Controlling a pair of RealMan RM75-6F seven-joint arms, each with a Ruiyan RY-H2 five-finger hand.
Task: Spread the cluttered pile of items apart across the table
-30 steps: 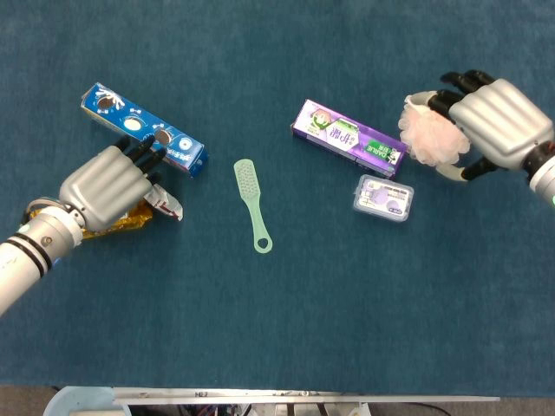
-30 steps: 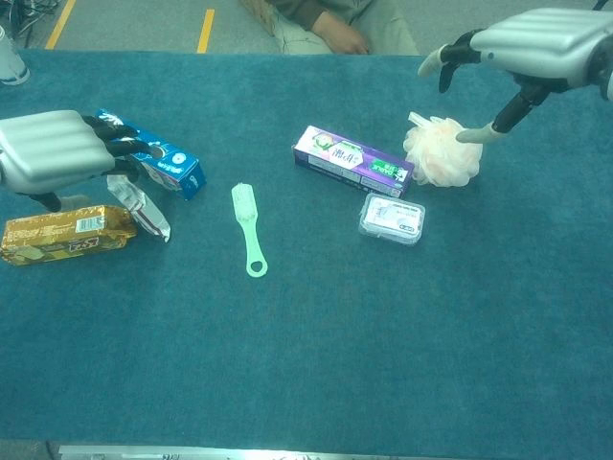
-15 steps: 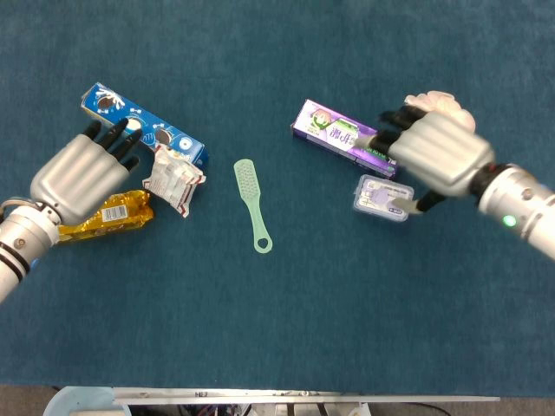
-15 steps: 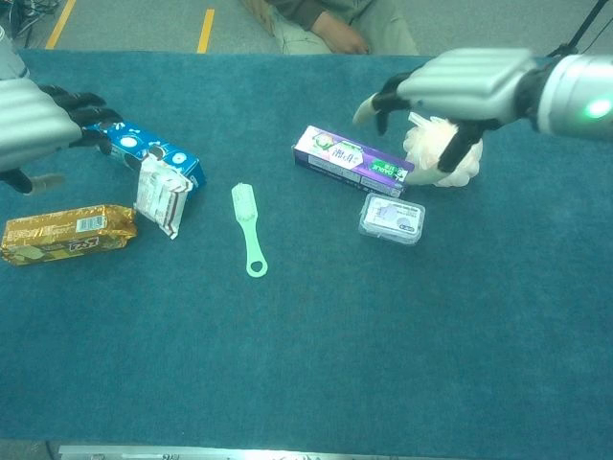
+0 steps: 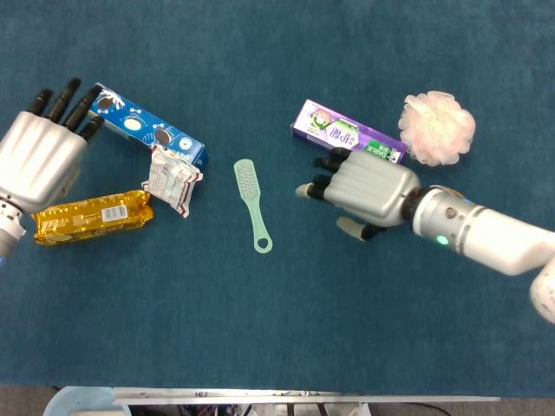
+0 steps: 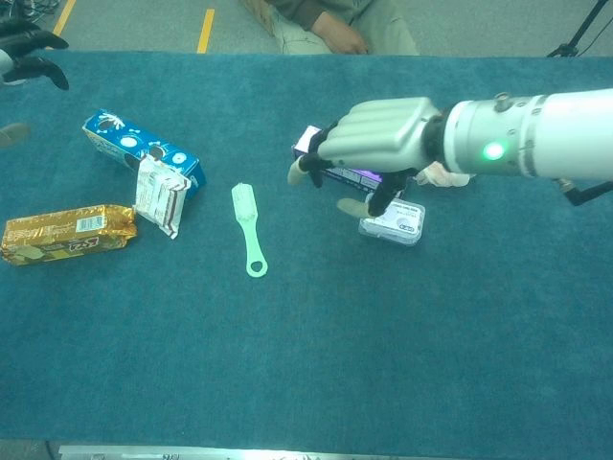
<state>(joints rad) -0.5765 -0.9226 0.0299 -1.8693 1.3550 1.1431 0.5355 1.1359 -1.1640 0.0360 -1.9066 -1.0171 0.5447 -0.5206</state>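
Observation:
My left hand [image 5: 42, 160] hovers at the far left with fingers spread and nothing in it; its dark fingertips [image 6: 29, 43] show in the chest view's top left corner. Beside it lie a blue box [image 5: 143, 132], a crumpled white-and-red packet [image 5: 171, 179] and a gold packet [image 5: 91, 217]. A green brush [image 5: 252, 204] lies mid-table. My right hand [image 5: 364, 189] hangs palm down, holding nothing, just in front of the purple box [image 5: 347, 133]. It covers the small clear case [image 6: 393, 220], which only the chest view shows. A pink bath puff [image 5: 437, 127] sits to the right.
Bare blue cloth [image 5: 277, 321] fills the near half of the table and the strip between the brush and the right hand. A person sits beyond the far edge [image 6: 326, 29]. The table's front edge [image 5: 303, 399] runs along the bottom.
My right hand left the bath puff and swept left over the clear case. My left hand drew back to the far left, leaving the white-and-red packet beside the blue box.

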